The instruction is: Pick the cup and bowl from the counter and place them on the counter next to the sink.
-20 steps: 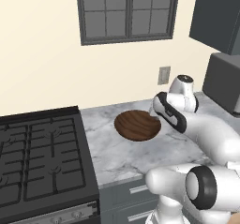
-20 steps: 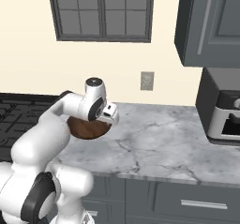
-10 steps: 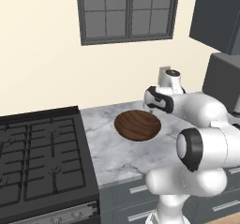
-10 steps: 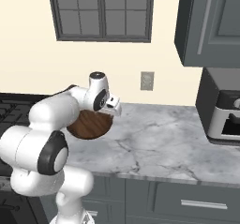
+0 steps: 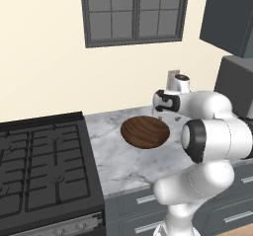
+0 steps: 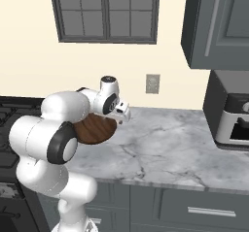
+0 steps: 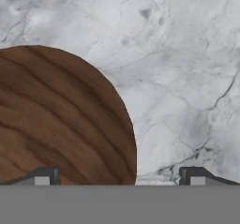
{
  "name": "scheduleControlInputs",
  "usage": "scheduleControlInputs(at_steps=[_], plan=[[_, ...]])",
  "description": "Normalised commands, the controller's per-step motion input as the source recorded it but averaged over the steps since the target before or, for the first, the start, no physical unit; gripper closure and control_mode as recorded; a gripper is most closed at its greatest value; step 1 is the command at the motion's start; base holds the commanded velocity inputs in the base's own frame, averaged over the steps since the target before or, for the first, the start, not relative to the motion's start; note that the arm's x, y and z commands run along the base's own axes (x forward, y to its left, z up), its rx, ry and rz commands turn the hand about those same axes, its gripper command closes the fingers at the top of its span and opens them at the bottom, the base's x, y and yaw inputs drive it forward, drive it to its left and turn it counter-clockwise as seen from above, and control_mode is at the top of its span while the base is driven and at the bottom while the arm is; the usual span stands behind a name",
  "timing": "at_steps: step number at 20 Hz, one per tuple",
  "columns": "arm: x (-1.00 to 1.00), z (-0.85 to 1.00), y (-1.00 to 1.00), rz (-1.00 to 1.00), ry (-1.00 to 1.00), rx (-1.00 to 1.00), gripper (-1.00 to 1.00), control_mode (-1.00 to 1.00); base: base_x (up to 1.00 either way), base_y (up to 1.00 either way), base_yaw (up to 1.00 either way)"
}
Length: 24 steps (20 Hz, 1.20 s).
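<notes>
Hand view first: the bowl [image 7: 61, 120] spreads dark wood grain across the left, and the marble counter [image 7: 187, 78] runs off to the right. The two finger tips [image 7: 42, 178] stand at their widest with nothing between them; the left one is over the bowl, the right over bare marble, so the rim falls between the jaws.

Now the change. A second ago the hand was already at the bowl's rim; it has shifted only a little toward the wall and the gripper [image 6: 121, 113] now hangs just past the bowl's [image 6: 95, 129] far rim, near the wall. From the left base camera the bowl [image 5: 145, 131] sits flat on the counter [image 5: 118, 156] beside the stove [image 5: 42, 161], untouched.

That reads as a line-up for a rim grasp, though how high the hand sits above the rim is hard to judge. Nothing lifted yet, and no cup or sink in shot.
</notes>
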Motion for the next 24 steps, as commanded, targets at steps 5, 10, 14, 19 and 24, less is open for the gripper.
scheduleControlInputs(at_steps=[5, 10, 14, 19, 24], plan=[[0.0, -0.26, 0.01, 0.13, 0.0, 0.0, -1.0, -1.0, 0.0, 0.0, 0.0], [0.0, -0.14, 0.0, 0.14, 0.0, 0.0, -1.0, -1.0, 0.0, 0.0, 0.0], [0.0, -0.09, 0.0, 0.12, -0.02, 0.0, -1.0, -1.0, 0.0, 0.0, 0.0], [0.02, -0.16, -0.01, 0.11, -0.04, 0.0, -1.0, -1.0, 0.0, 0.0, 0.0], [0.08, -0.26, -0.06, 0.07, -0.04, 0.0, -1.0, -1.0, 0.0, 0.0, 0.0]])
